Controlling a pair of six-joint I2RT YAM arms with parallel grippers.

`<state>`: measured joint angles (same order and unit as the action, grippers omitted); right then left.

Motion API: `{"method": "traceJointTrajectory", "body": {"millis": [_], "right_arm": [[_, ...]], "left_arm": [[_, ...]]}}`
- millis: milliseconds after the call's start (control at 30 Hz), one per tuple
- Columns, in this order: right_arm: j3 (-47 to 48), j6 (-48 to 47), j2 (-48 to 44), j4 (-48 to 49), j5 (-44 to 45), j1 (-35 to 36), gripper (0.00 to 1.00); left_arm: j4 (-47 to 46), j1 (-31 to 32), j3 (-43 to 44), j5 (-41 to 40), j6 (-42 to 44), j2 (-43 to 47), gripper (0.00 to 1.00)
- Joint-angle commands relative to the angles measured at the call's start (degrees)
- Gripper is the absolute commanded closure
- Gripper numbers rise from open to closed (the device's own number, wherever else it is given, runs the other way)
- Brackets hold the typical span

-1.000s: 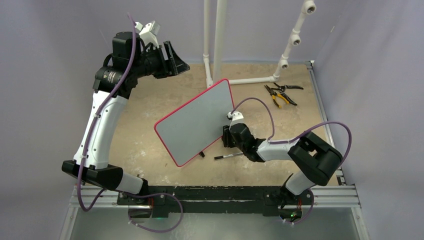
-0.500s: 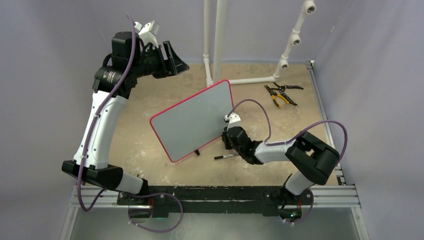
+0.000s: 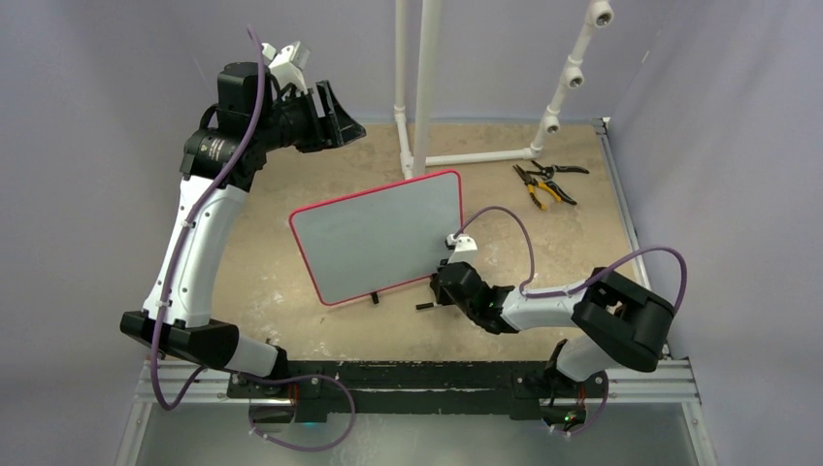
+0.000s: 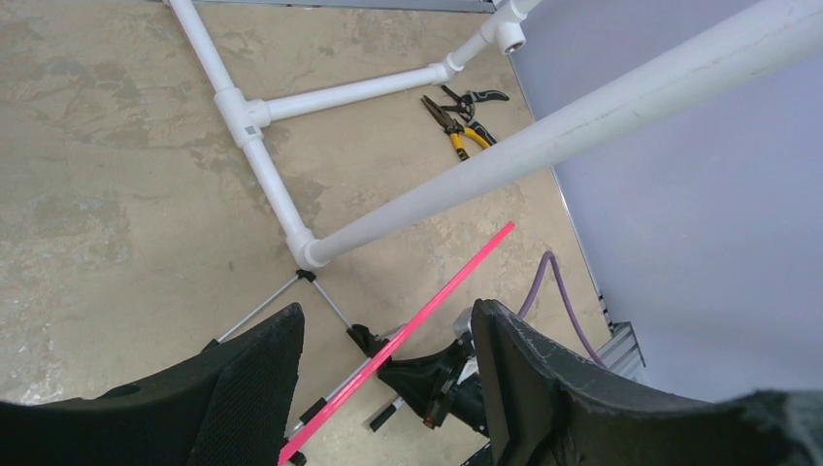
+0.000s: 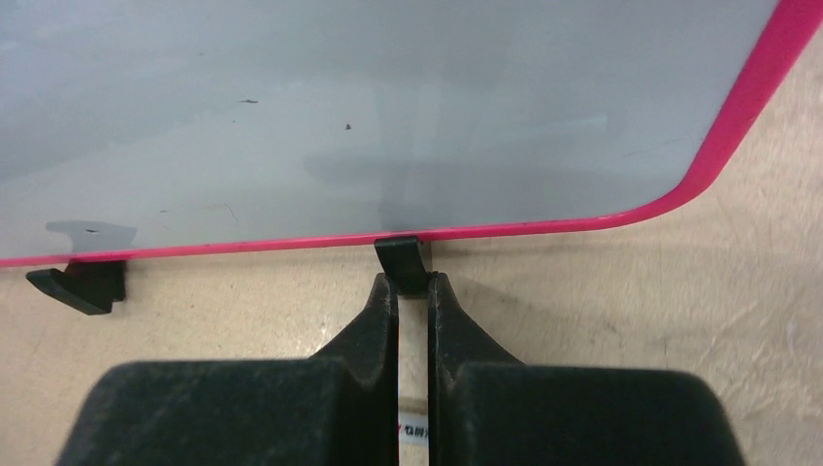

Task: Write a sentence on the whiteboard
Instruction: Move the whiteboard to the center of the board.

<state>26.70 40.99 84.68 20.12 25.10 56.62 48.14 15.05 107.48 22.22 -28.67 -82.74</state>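
Note:
The whiteboard (image 3: pixel 383 238) stands on the table, pale grey with a red border. Its face is blank; no sentence shows on it. My right gripper (image 3: pixel 439 286) is low at the board's near right corner, shut on one black foot (image 5: pixel 401 262) of the whiteboard (image 5: pixel 340 107). The other foot (image 5: pixel 82 284) stands free to the left. A marker (image 3: pixel 424 307) lies on the table under the right gripper, its white body (image 5: pixel 414 413) showing between the fingers. My left gripper (image 3: pixel 340 115) is open and empty, raised high at the far left; the board's red edge (image 4: pixel 437 311) shows below it.
A white PVC pipe frame (image 3: pixel 417 87) stands at the back centre, with its base pipes (image 4: pixel 257 136) on the table. Pliers and cutters (image 3: pixel 543 184) lie at the back right, also in the left wrist view (image 4: pixel 456 121). The table's right edge rail (image 3: pixel 631 243) is near the right arm.
The right gripper has moved nearer and swung the whiteboard clockwise, from a diagonal stance to nearly level across the view. The left arm has not moved.

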Motion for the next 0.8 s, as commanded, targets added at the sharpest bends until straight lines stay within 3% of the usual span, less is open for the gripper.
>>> {"method": "traceJointTrajectory", "body": {"millis": [0, 267, 767], "right_arm": [[-2.2, 11.8, -2.4, -11.1, 3.8, 0.2, 1.00], [-1.3, 17.7, -2.0, -16.3, 4.8, 0.1, 1.00], [5.6, 17.3, 1.4, -22.8, 12.5, -0.5, 1.00]], "left_arm": [[-0.4, -0.5, -0.1, -0.6, 1.3, 1.4, 0.37], [-0.5, -0.5, 0.0, -0.7, 1.4, 1.2, 0.37], [-0.6, -0.5, -0.3, -0.4, 0.6, 1.3, 0.37]]}}
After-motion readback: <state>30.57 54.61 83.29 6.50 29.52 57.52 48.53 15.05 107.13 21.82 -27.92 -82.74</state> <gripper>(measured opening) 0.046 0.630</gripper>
